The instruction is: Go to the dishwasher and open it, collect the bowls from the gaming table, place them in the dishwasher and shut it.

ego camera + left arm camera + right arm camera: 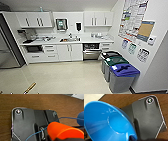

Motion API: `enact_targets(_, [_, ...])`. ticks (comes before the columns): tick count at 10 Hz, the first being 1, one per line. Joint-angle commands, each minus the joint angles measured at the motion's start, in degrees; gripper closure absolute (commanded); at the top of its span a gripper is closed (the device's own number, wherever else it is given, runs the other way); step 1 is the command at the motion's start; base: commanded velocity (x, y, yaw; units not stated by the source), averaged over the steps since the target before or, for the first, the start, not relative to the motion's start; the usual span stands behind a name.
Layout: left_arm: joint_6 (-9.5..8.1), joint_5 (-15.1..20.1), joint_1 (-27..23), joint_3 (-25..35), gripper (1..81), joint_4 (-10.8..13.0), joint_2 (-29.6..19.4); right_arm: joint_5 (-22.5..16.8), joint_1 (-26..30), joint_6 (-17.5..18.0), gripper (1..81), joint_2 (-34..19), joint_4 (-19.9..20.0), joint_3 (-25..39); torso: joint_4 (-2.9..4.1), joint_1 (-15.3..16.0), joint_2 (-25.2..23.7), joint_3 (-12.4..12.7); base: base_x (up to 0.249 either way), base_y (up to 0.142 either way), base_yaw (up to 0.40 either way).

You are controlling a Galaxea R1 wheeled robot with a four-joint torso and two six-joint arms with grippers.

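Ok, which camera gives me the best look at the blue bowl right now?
The right wrist view: the blue bowl looms large there, its open inside and rim facing the camera. In the left wrist view only a blue edge of it pokes in beside the orange bowl.

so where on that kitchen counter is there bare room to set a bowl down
Bare patch on the counter between the sink and the items near the right wall, above the dishwasher. Left of the sink it is crowded.
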Motion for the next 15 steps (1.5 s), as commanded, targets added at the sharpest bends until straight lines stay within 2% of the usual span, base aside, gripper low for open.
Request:
enact_targets(1, [0.01,0.95,-1.89,0.31,81.1,0.05,-1.41,-1.56,2.11,-0.14,81.1,-0.84,-1.09,0.55,0.00,0.01,0.00,0.00,0.165,0.000,0.000])
enact_targets(3, [0.01,0.07,-1.89,-0.22,81.1,-0.04,-1.32,-1.57,2.19,-0.14,81.1,-0.93,-1.09,0.55,0.00,0.01,0.00,0.00,0.165,0.000,0.000])
enact_targets(15, [0.01,0.07,-1.98,-0.31,81.1,-0.04,-1.49,-2.44,2.45,-0.14,81.1,-0.66,-1.17,0.73,0.00,0.03,0.02,-0.02,0.147,0.000,0.000])
